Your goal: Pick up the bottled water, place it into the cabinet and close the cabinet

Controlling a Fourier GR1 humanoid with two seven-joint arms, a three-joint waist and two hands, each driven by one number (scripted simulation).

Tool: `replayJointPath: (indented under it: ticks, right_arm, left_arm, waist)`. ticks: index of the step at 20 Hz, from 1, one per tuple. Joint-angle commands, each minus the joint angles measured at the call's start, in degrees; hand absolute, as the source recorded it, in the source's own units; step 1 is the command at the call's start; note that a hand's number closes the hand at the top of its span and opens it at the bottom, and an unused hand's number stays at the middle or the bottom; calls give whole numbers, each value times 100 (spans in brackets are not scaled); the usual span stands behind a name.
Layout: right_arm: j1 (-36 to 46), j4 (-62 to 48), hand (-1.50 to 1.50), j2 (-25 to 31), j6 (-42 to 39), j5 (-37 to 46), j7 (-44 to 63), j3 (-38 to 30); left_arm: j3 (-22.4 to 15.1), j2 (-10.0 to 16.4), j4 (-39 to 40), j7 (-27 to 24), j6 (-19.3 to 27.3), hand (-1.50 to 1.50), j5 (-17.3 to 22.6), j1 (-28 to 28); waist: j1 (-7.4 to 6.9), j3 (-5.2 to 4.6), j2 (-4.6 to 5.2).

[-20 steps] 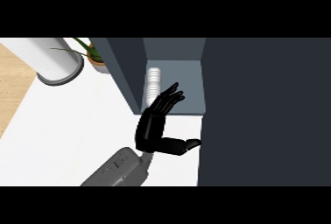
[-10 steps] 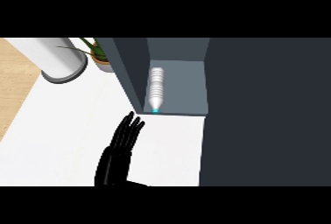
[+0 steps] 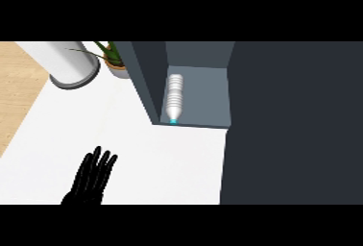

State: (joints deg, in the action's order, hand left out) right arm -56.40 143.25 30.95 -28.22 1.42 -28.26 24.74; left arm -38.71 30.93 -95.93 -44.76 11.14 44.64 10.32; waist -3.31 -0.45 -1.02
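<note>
The bottled water [image 3: 174,96], clear and ribbed with a teal cap at its near end, sits inside the open compartment of the dark grey cabinet [image 3: 205,103], close to its left wall. Nothing touches it. My left hand [image 3: 92,178] is low at the left over the white counter, well clear of the cabinet and down-left of the bottle. Its fingers are straight and point up the view, and it holds nothing. The right hand does not show.
A broad dark panel [image 3: 294,125] of the cabinet fills the right side of the view. A white cylinder with a grey base [image 3: 69,67] and a potted plant [image 3: 113,60] stand at the back left. The counter's left edge [image 3: 18,139] borders wooden floor.
My left hand has let go of the bottle and drawn back out of the cabinet, down and to the left. The bottle stays inside the compartment.
</note>
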Motion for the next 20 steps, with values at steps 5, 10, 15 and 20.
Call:
replayJointPath:
  ticks: [5,10,15,20]
  right_arm:
    - [607,1113,150,-74,333,852,1372,1006]
    - [1326,883,150,-215,425,466,2285,1416]
    - [2415,626,150,-137,218,576,2482,1497]
    - [3239,122,150,-198,217,347,2852,1472]
  left_arm:
    - [525,1159,-471,-648,-908,-150,251,1130]
    - [759,1597,-585,-917,-1477,-150,365,1463]
    - [925,1819,-455,-916,-1791,-150,483,1505]
    - [1128,2043,-379,-1044,-2057,-150,486,1528]
  waist:
    - [-52,-9,72]
    - [-243,-11,174]
    - [-353,-26,179]
    - [-591,-55,229]
